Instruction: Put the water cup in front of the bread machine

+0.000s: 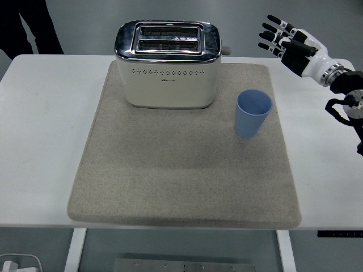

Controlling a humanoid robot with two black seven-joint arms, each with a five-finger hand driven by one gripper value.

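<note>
A light blue cup [253, 114] stands upright on the right part of a beige mat [181, 170], to the right of and a little nearer than a cream toaster with a chrome top [167, 64]. My right hand [283, 41] hovers above the table's far right, well up and to the right of the cup, its fingers spread and holding nothing. The left arm does not show.
The mat covers most of the white table [39, 130]. Bare table shows on both sides of it. A person's dark trousers [25, 25] stand at the top left behind the table.
</note>
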